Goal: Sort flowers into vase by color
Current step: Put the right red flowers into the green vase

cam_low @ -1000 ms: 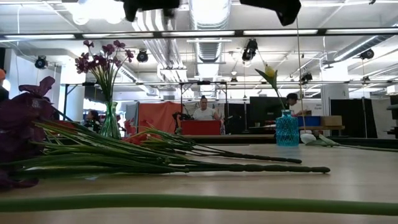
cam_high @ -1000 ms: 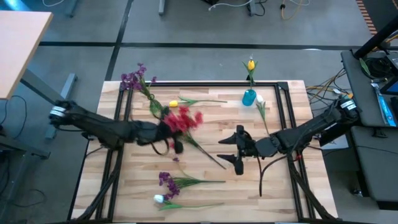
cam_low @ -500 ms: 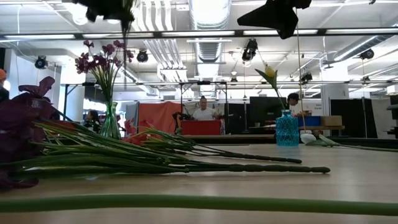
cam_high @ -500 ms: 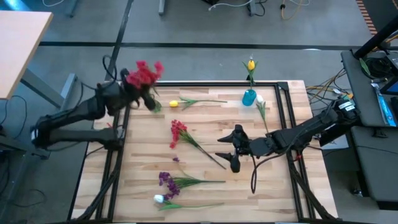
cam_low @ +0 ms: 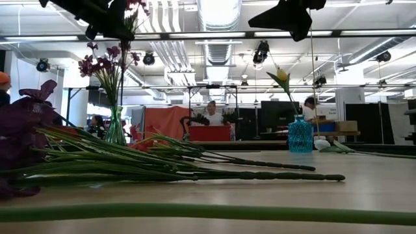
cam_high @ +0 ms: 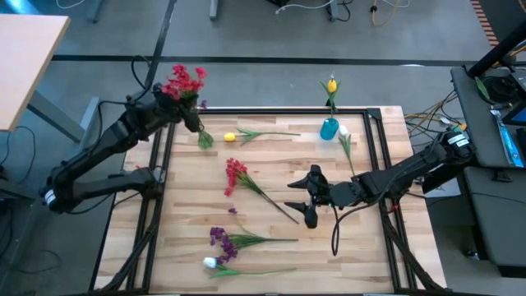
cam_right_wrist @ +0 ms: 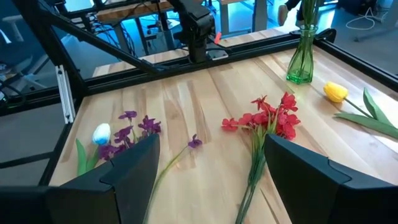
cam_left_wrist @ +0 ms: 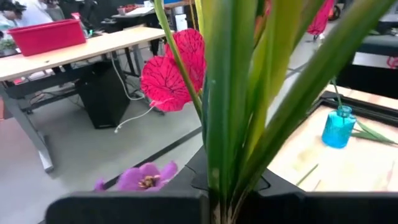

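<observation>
My left gripper [cam_high: 186,115] is shut on a red flower [cam_high: 185,81] over the table's far left corner, just above a green glass vase [cam_low: 116,127] that holds purple flowers [cam_low: 106,60]. My right gripper [cam_high: 310,196] hangs open over the middle of the table, touching nothing. A blue vase [cam_high: 329,128] at the far edge holds a yellow tulip [cam_high: 331,84]. A red flower [cam_high: 237,174], a yellow tulip [cam_high: 230,136], a purple flower [cam_high: 220,238] and two white tulips [cam_high: 210,263] [cam_high: 344,136] lie flat on the table. My left gripper pinches the red flower's green stems and leaves [cam_left_wrist: 224,155] between its two fingers, low on the bunch. The flower is lifted clear and stands nearly upright, with its red petals [cam_left_wrist: 175,70] above the fingers. The gripper body hides the exact place of contact.
A black frame rail [cam_high: 271,110] runs around the wooden table top [cam_high: 271,247]. The lying flowers are mostly on the left half, with a white tulip near the blue vase; bare wood lies on the near side of my right gripper. People and benches show in the room beyond the far edge.
My left gripper has carried a red flower up from the table's middle toward the far left corner and over the green vase, and the flower has swung from slanting to nearly upright. One red flower has stayed on the wood. My right gripper has barely moved.
</observation>
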Controlling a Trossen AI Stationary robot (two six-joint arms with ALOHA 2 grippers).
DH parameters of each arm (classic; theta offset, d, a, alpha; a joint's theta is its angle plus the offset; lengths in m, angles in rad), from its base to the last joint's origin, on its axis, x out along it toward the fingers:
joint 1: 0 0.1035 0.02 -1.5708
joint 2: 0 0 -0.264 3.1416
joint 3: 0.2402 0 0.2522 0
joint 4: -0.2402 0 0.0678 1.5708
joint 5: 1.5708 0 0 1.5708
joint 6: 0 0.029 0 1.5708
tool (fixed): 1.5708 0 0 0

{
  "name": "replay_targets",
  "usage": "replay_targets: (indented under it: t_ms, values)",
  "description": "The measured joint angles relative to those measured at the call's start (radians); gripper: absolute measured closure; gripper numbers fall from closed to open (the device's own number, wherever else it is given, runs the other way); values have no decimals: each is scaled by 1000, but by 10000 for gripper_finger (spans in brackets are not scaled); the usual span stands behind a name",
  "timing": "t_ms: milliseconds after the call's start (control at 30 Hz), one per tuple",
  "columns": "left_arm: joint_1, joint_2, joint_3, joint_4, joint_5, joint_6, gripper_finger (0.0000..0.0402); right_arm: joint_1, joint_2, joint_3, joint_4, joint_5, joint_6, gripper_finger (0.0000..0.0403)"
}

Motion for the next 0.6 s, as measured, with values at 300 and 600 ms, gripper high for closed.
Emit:
replay_targets:
  t_ms: [300, 600]
  values:
    - [1, 12, 0, -35, -4, 19, 398, 0, 0, 0, -3, 0, 0, 122]
    - [1, 43, 0, -28, -5, -41, 382, 0, 0, -1, -5, -1, 7, 122]
